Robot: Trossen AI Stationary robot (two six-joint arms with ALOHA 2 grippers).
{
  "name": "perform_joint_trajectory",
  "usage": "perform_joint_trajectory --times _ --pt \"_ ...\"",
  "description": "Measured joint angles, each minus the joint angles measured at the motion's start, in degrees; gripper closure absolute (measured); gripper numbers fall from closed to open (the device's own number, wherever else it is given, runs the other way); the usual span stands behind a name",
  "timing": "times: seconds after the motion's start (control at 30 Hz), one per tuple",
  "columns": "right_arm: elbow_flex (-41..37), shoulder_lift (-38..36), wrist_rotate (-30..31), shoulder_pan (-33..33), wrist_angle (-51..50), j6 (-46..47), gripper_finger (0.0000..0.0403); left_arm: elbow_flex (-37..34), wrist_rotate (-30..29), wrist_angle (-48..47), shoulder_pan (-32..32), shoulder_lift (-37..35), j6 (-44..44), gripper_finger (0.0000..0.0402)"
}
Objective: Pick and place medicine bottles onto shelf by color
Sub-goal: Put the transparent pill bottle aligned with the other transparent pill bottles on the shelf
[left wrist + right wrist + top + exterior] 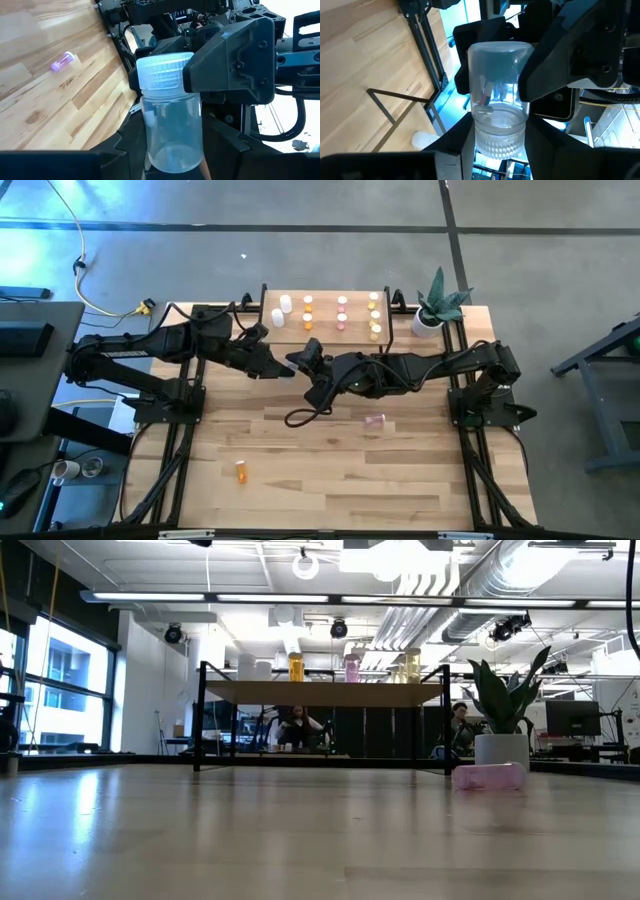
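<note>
A clear medicine bottle [172, 120] with a white cap hangs high over the middle of the table, between my two grippers. My left gripper [172, 165] is shut on its body end and my right gripper [500, 150] is shut on its cap end. The shelf [325, 292] stands at the far edge on its thin black legs. White, orange, pink and yellow bottles stand upright on its top. A pink bottle [374, 421] lies on its side on the table right of centre. An orange bottle [241, 471] rests nearer the front left. My left gripper pinches the bottle's clear body near its base [492, 60] between its two fingers [545, 70]. The fingers come level from the table's left. The bottle lies level, clear of the table. My right gripper pinches the white ribbed cap [162, 70] between its two fingers [230, 60]. The fingers come level from the table's right. The bottle's body points away from them toward my left gripper.
A potted plant [437, 305] in a white pot stands at the far right corner beside the shelf. A black cable [300, 418] loops below the right arm. Bare wood lies toward the front edge. People sit at desks in the room behind.
</note>
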Motion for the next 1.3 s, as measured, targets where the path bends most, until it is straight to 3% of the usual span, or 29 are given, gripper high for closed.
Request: perform_joint_trajectory --times 0.37,1.0,1.13,1.3 --pt "0.0 0.0 0.6 0.0 0.3 5.8 0.022 0.0 -0.3 -0.1 0.1 0.0 4.3 0.0258" --pt "0.0 0.0 30.4 -4.5 2.5 28.3 0.0201 0.0 -0.3 -1.3 11.3 -0.5 25.1 0.0259" --pt "0.0 0.0 32.4 -6.8 2.5 35.0 0.0201 0.0 -1.4 -1.3 13.5 -0.5 32.7 0.0259" --pt "0.0 0.0 31.4 -9.6 2.5 45.7 0.0201 0.0 -7.1 -1.3 14.9 -0.5 44.0 0.0259"
